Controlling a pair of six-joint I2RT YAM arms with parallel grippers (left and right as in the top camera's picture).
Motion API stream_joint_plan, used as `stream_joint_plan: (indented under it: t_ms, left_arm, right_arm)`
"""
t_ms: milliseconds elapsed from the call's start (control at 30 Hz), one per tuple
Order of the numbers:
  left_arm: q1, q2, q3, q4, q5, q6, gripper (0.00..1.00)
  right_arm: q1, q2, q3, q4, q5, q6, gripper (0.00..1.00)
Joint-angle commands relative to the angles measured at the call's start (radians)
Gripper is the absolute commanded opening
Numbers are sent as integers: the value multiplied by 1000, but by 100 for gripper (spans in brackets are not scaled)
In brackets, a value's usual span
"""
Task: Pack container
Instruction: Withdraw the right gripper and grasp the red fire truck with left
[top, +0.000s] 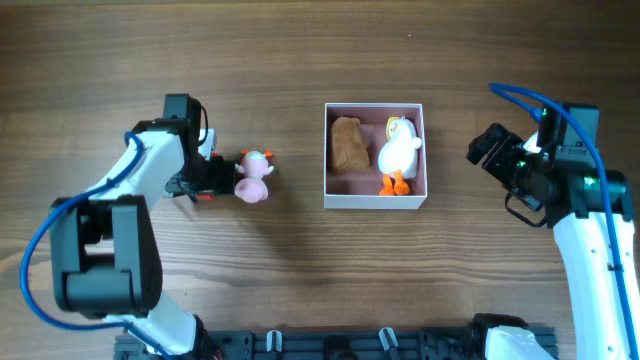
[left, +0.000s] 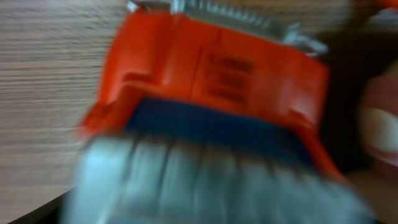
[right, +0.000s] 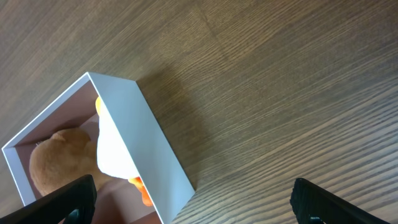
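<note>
The container (top: 375, 201) is a small white box with a pink inside at the table's middle. It holds a brown plush toy (top: 347, 143) and a white duck with orange feet (top: 399, 150). It also shows in the right wrist view (right: 146, 146). My right gripper (top: 487, 148) (right: 199, 205) is open and empty, to the right of the box. My left gripper (top: 205, 178) is low over an orange toy with a blue and grey part (left: 211, 81), which fills the blurred left wrist view. A pink plush toy (top: 252, 177) lies just right of it.
The wooden table (top: 300, 60) carries nothing else. The left arm's base stands at the front left and the right arm's base at the front right.
</note>
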Motion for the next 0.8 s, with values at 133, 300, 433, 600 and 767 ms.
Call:
stream_joint_plan:
  t_ms: [133, 300, 433, 600, 767]
  left_arm:
    - [4, 34, 13, 13, -3, 18, 74]
    - [4, 32, 16, 5, -3, 18, 53]
    - [3, -10, 64, -61, -2, 7, 50]
    - [-6, -135, 273, -272, 19, 7, 49]
    - [-96, -256, 414, -312, 203, 14, 48]
  right_arm:
    - [-2, 5, 8, 0, -12, 11, 100]
    - [-2, 5, 8, 0, -12, 11, 99]
    - [-2, 5, 8, 0, -12, 11, 99]
    - [-2, 5, 8, 0, -12, 11, 99]
    - [-2, 5, 8, 0, -12, 11, 99]
